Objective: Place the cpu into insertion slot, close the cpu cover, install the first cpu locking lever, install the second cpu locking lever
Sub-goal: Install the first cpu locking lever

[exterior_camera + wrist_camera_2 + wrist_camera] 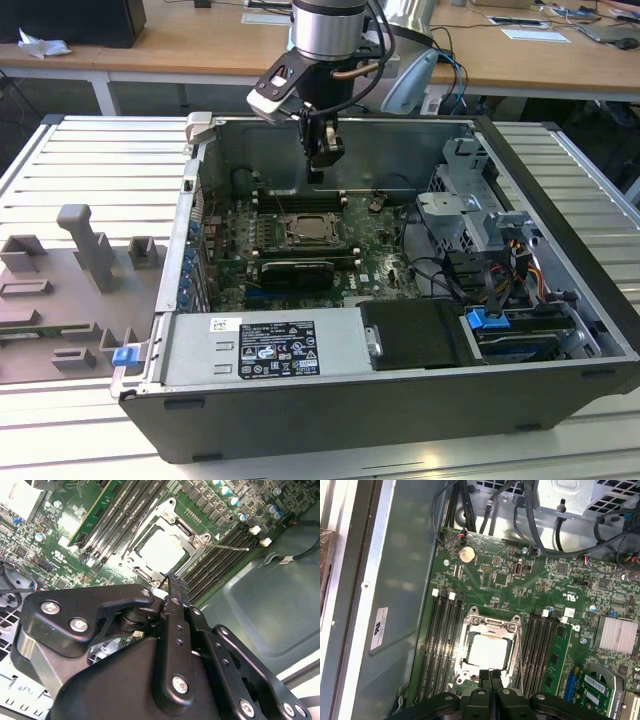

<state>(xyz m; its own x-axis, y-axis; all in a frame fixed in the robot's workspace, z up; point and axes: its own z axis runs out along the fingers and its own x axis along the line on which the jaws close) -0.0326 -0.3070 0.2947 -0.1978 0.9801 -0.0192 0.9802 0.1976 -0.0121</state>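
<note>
Black gripper (171,584) in the foreground, fingertips pressed together, empty, tip just beside the insertion slot (131,559), the cpu (162,550) lying flat inside, the cpu cover (196,542) framing it, thin metal lever (227,546) jutting over memory slots (120,510), green circuit board (65,535), grey case panel (260,605).

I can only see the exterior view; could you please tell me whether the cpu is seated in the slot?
Observer: Yes. In the first wrist view the pale cpu lies flat inside the slot.
Operator: Thank you. Is the cover down over it?
Observer: It is. The cover lies flat, and the cpu shows through its cut-out.
Operator: And is the tool carrying anything?
Observer: No. The tool is shut, with nothing between its fingers.
</note>
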